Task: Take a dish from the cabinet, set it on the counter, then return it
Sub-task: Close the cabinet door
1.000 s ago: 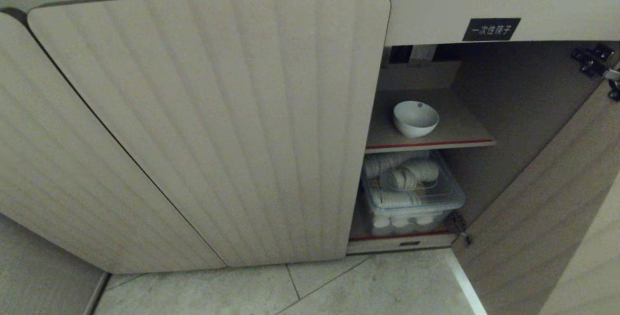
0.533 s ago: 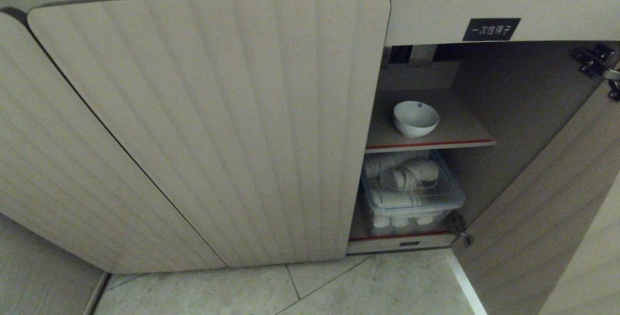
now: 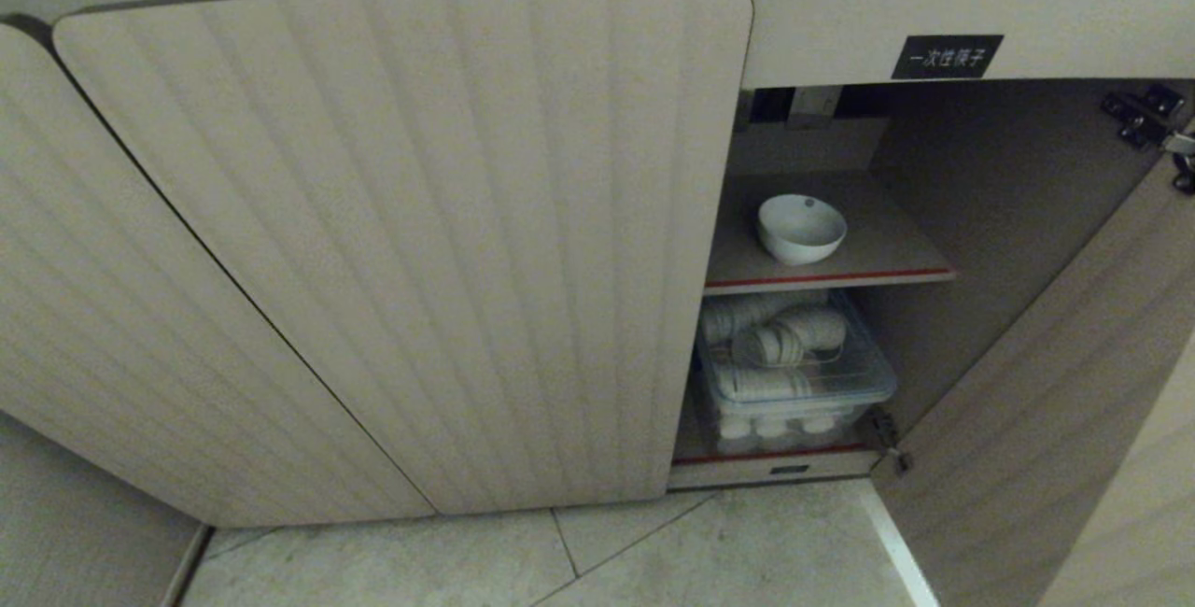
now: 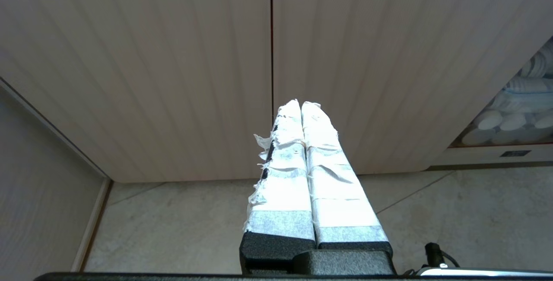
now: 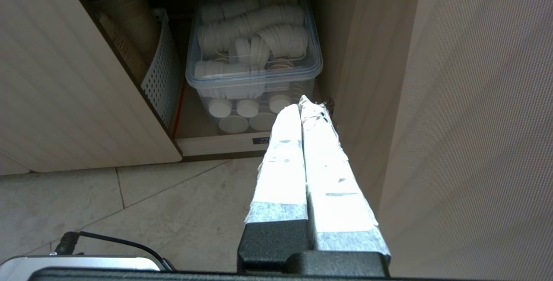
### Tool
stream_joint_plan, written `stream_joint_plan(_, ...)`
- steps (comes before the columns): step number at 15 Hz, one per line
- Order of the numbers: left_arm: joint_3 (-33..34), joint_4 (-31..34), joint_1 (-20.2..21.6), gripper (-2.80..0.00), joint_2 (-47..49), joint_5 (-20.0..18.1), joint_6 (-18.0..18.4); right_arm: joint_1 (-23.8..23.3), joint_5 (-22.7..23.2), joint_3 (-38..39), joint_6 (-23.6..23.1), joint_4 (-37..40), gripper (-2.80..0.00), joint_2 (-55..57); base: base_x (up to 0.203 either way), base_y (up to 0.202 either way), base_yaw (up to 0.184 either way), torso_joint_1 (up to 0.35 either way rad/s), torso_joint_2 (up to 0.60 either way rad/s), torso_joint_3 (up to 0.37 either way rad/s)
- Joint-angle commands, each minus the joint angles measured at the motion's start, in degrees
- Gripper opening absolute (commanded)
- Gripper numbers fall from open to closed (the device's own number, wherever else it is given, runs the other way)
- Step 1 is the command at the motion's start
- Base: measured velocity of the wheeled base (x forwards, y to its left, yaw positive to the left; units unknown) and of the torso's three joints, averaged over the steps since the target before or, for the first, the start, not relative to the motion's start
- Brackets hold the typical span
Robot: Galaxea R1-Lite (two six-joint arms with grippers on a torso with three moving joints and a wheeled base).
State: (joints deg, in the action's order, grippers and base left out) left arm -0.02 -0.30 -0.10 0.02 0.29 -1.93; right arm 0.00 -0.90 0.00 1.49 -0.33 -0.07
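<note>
Both grippers closed and empty before the open cabinet; the dish rests on the inner shelf

The left gripper [image 4: 301, 104], its white-taped fingers pressed together and holding nothing, points at the closed ribbed door [image 4: 345, 56] above the pale tiled floor [image 4: 173, 225]; the right gripper [image 5: 301, 101], likewise closed and empty, points toward the clear plastic bin [image 5: 255, 73] of stacked white cups in the lower compartment, with a perforated white basket [image 5: 162, 82] beside the bin. In the head view neither arm appears: the cabinet [image 3: 840, 19] stands with its right door [image 3: 1046, 383] swung open, a black label [image 3: 947, 57] above the opening, and the dish [image 3: 801, 229], a small white bowl, sits upright on the red-edged shelf [image 3: 887, 257], directly above the bin
</note>
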Motion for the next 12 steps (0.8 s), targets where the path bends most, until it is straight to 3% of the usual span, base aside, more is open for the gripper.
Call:
stream_joint_plan(1, -0.02, -0.05, 0.01, -2.80, -0.02, -0.02, -0.06, 0.00, 0.02, 0.00, 0.01, -0.02, -2.80, 0.07, 0.000, 0.000, 0.000, 0.000, 0.00, 0.000)
stream_joint_plan(3, 0.02, -0.05, 0.01, -2.80, -0.02, 0.01, -0.01, 0.00, 0.02, 0.00, 0.01, -0.02, -2.80, 0.07, -0.097, 0.000, 0.000, 0.007, 0.00, 0.004)
stream_joint_plan(12, 0.02, -0.05, 0.01, -2.80, -0.02, 0.06, -0.10, 0.00, 0.02, 0.00, 0.09, -0.02, -2.80, 0.07, -0.187, 0.000, -0.002, 0.000, 0.00, 0.003)
